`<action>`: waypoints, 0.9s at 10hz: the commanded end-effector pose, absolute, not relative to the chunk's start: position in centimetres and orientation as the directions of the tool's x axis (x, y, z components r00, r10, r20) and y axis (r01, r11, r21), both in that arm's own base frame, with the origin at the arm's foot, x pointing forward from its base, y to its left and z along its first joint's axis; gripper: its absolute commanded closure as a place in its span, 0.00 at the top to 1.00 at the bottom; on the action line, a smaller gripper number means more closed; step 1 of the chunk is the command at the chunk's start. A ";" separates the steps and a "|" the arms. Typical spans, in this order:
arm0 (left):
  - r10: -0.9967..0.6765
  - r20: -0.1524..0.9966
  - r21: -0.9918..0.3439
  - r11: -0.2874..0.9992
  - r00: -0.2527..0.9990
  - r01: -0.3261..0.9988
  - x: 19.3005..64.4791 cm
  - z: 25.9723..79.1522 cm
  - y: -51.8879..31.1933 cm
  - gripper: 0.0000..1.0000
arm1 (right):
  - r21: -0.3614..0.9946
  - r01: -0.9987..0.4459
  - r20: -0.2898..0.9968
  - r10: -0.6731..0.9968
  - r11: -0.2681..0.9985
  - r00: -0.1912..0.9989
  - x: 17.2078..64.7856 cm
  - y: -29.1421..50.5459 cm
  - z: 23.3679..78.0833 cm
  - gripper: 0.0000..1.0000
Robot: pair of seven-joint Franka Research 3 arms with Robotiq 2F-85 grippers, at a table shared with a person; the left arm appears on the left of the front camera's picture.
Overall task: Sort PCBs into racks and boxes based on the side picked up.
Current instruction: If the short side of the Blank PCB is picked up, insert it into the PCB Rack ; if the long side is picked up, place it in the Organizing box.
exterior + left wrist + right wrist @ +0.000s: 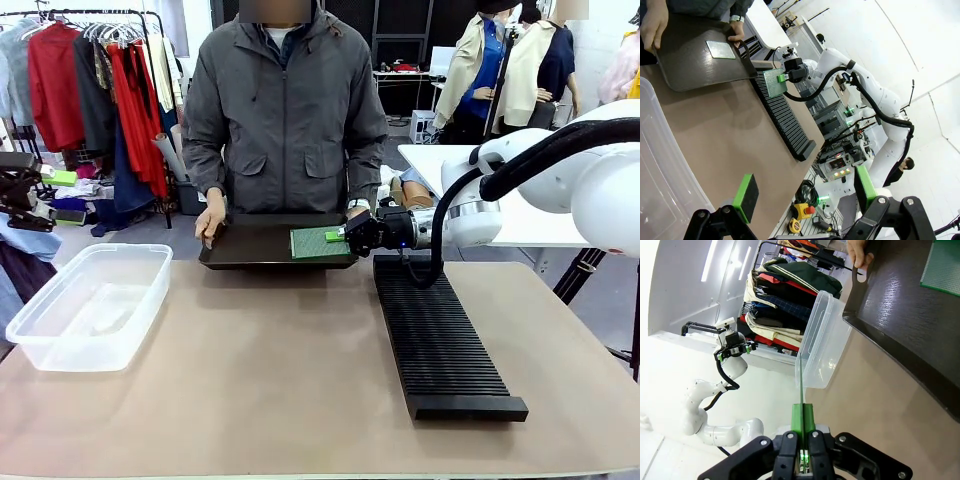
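The right gripper [802, 415] pinches a PCB [771, 82] by its edge (dotted face showing). It is best kept upright and aligned with a slot in the rack [440, 340] before lowering.

Your right gripper [343, 236] clamps the edge of a thin green rectangular circuit board [318, 243] at the right end of the dark shallow tray [250, 246], held by a person in a grey jacket [285, 110]. The long black slotted rack [440, 340] lies just beside it, with a clear plastic tub [62, 356] at far left.
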State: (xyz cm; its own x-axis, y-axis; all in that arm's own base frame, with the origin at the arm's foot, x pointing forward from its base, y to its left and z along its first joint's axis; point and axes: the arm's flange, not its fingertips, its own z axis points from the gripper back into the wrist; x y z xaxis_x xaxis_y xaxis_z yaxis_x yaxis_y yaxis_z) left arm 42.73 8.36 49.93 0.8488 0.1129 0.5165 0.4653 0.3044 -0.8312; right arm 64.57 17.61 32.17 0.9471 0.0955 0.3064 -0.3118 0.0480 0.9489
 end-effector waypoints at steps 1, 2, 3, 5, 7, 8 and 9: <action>0.120 0.510 -0.837 0.297 0.852 0.459 42.6 50.2 8.3 1.00 | 0.948 -0.315 0.309 0.096 0.048 0.946 64.6 17.7 32.4 0.00; 0.120 0.510 -0.837 0.297 0.852 0.459 42.6 50.2 8.3 1.00 | 0.948 -0.315 0.309 0.096 0.048 0.946 64.6 17.7 32.4 0.00; 0.120 0.510 -0.837 0.297 0.852 0.459 42.6 50.2 8.3 1.00 | 0.948 -0.315 0.309 0.096 0.048 0.946 64.6 17.7 32.4 0.00; 0.120 0.510 -0.837 0.297 0.852 0.459 42.6 50.2 8.3 1.00 | 0.948 -0.315 0.309 0.096 0.048 0.946 64.6 17.7 32.4 0.00; 0.120 0.510 -0.837 0.297 0.852 0.459 42.6 50.2 8.3 1.00 | 0.948 -0.315 0.309 0.096 0.048 0.946 64.6 17.7 32.4 0.00; 0.120 0.510 -0.837 0.297 0.852 0.459 42.6 50.2 8.3 1.00 | 0.948 -0.315 0.309 0.096 0.048 0.946 64.6 17.7 32.4 0.00; 0.120 0.510 -0.837 0.297 0.852 0.459 42.6 50.2 8.3 1.00 | 0.948 -0.315 0.309 0.096 0.048 0.946 64.6 17.7 32.4 0.00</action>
